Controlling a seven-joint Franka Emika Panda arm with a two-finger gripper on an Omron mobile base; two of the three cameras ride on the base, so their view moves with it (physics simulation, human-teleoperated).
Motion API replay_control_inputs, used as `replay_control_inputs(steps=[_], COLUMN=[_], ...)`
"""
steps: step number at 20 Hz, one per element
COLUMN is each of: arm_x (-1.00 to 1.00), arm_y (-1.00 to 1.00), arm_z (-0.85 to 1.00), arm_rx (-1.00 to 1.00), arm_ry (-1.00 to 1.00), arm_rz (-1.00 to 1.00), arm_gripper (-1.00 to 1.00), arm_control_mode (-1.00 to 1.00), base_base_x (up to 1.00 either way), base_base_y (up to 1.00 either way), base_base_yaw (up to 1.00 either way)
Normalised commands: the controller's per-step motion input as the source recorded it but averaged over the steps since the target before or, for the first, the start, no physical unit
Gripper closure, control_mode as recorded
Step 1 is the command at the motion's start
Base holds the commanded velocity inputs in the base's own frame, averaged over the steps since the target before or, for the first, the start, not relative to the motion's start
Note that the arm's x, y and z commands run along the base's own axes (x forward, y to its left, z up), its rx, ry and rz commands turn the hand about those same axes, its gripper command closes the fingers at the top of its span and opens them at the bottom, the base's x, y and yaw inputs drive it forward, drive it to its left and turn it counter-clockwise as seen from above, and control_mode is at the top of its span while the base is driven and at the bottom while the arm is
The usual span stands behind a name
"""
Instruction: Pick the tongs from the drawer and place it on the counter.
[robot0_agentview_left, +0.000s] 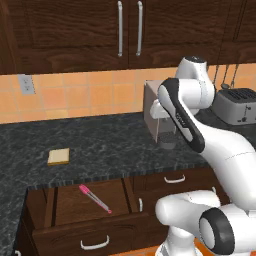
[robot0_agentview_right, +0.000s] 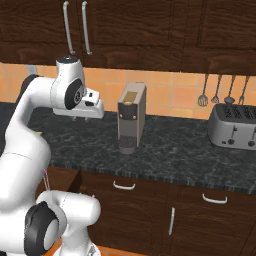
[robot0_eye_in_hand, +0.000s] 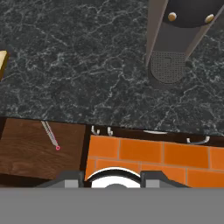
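The tongs (robot0_agentview_left: 94, 198) are a thin pink stick lying slantwise on the wood bottom of the open drawer (robot0_agentview_left: 70, 207), below the counter's (robot0_agentview_left: 110, 142) front edge. The hand view looks down on the tongs (robot0_eye_in_hand: 50, 134) in the drawer (robot0_eye_in_hand: 26, 155) at lower left, with the counter (robot0_eye_in_hand: 87, 65) above them. My gripper (robot0_agentview_right: 76, 118) hangs well above the counter, to the right of the drawer and left of the coffee machine. Its fingertips (robot0_eye_in_hand: 70, 177) stand apart and my gripper (robot0_eye_in_hand: 111, 180) is open with nothing between them.
A tan bread slice (robot0_agentview_left: 58, 156) lies on the counter above the drawer. A coffee machine (robot0_agentview_right: 131, 117) stands close to the hand, and a toaster (robot0_agentview_right: 234, 126) sits at the far right. Shut drawers with silver handles (robot0_agentview_left: 174, 179) are beside the open one.
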Motion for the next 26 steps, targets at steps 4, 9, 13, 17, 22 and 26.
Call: replay_control_inputs(steps=[4, 9, 13, 17, 22, 26], arm_x=[-0.24, -0.15, 0.0, -0.09, -0.17, -0.38], arm_y=[0.28, 1.0, 1.0, 0.9, 0.59, 0.47], arm_z=[-0.13, -0.5, -0.49, -0.44, -0.34, -0.65], arm_rx=[0.0, -0.02, 0.0, 0.0, 0.0, 0.0], arm_ry=[-0.03, 0.0, 0.0, 0.0, 0.04, 0.12], arm_rz=[0.0, -0.01, -0.03, -0.04, 0.0, 0.0], arm_gripper=[-1.0, -1.0, -1.0, -1.0, -1.0, -1.0], arm_control_mode=[-1.0, -1.0, -1.0, -1.0, -1.0, -1.0], base_base_x=[0.0, 0.0, 0.0, 0.0, 0.0, 0.0], base_base_y=[0.0, 0.0, 0.0, 0.0, 0.0, 0.0], base_base_yaw=[0.0, 0.0, 0.0, 0.0, 0.0, 0.0])
